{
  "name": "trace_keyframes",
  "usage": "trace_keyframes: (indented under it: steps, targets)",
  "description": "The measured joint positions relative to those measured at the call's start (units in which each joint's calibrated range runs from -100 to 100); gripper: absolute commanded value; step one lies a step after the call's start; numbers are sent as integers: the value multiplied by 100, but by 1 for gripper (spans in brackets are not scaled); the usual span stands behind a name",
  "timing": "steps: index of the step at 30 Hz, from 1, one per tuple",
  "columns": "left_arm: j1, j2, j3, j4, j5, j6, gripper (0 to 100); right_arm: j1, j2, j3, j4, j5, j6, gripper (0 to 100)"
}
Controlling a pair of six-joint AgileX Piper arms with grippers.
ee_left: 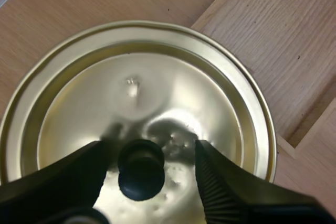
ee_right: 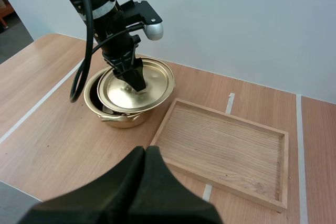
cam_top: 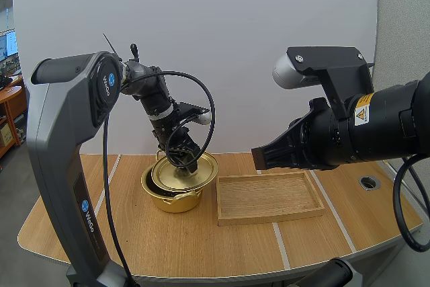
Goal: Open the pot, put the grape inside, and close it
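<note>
Pot (cam_top: 176, 199) on worktop (cam_top: 201, 247) beside wooden tray (cam_top: 269, 196), lid (cam_top: 205, 169) tilted askew over it, left jaws spread either side of lid knob (ee_left: 140, 169), right jaws pressed together, empty, raised near tray.

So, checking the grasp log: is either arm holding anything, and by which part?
Nothing held. Left jaws stand open around the lid knob, not touching; right jaws shut empty.

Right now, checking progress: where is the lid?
High view, left side: the lid lies askew on the pot, beside the wooden tray, my open left gripper straddling its knob.
</note>
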Motion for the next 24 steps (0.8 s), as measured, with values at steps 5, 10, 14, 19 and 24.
trace_keyframes:
  steps: [5, 10, 14, 19, 24]
  targets:
    - [0, -15, 0, 0, 56, 0, 85, 0, 0, 0, 0, 0, 0, 0]
    - [0, -302, -86, 0, 144, 0, 85, 0, 0, 0, 0, 0, 0, 0]
    - [0, -671, -397, 0, 430, 0, 85, 0, 0, 0, 0, 0, 0, 0]
    - [0, -1071, -672, 0, 546, 0, 85, 0, 0, 0, 0, 0, 0, 0]
    - [0, -1583, -1151, 0, 575, 0, 85, 0, 0, 0, 0, 0, 0, 0]
